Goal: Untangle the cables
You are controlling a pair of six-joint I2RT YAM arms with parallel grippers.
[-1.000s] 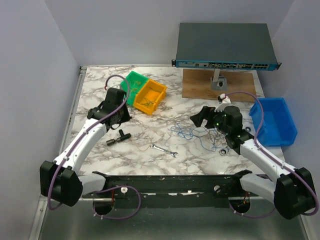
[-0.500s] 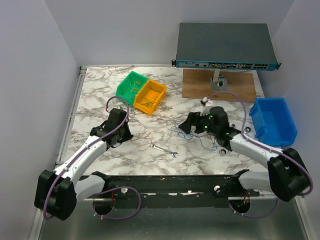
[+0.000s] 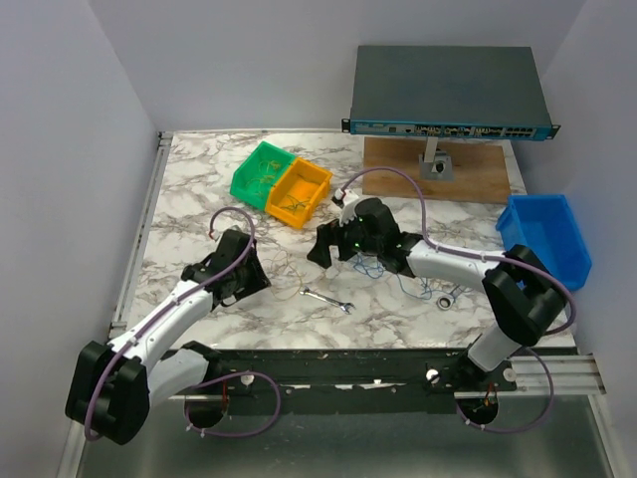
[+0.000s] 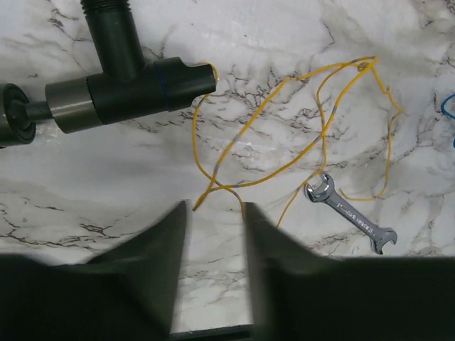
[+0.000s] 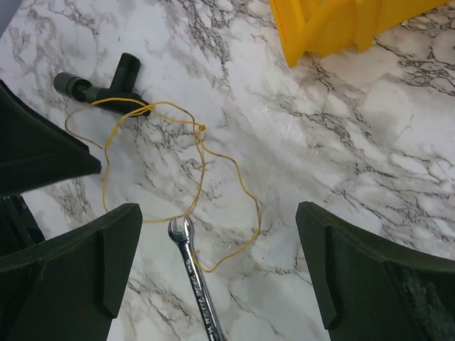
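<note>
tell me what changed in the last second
The left gripper swung back toward the near edge, away from the green bin, and its jaws parted; the yellow cable lies loose before them. The right gripper, open, swept left to the yellow cable. The wrench, that bin and the yellow bin stayed put.

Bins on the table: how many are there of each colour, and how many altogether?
Green bin: 1
Orange bin: 1
Blue bin: 1
Total: 3
</note>
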